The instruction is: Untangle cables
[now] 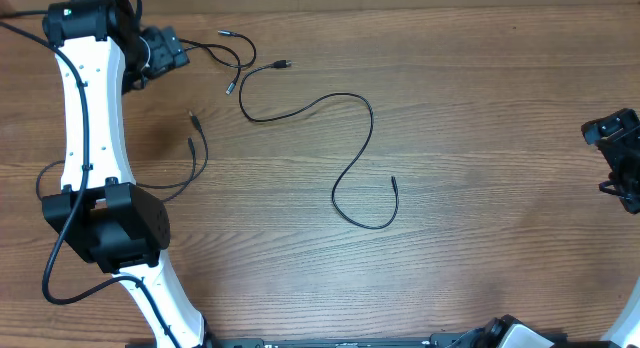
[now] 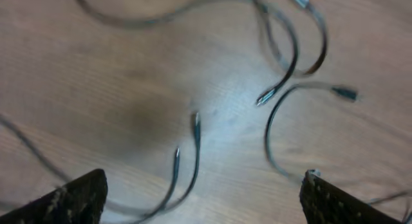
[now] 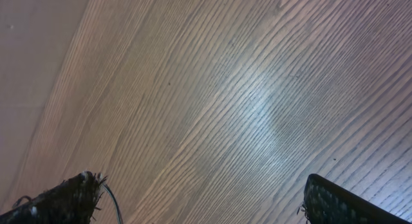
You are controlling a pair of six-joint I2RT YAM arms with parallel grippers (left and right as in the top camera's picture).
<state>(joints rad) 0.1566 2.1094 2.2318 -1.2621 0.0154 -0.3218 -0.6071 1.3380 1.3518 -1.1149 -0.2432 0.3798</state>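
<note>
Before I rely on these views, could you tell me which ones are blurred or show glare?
Overhead: sharp and evenly lit, the cables read crisply. Left wrist: blurred, cables smeared, a pale sheen on the table. Right wrist: wood grain fairly clear, a bright glare patch mid-frame.

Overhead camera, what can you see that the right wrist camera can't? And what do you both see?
The overhead view shows far more of the cables than the right wrist view: one long curvy one in the middle and a few more near the left tool. Only the right wrist view shows the right tool up close, its fingers wide apart with nothing between them. Both show the wooden table.
</note>
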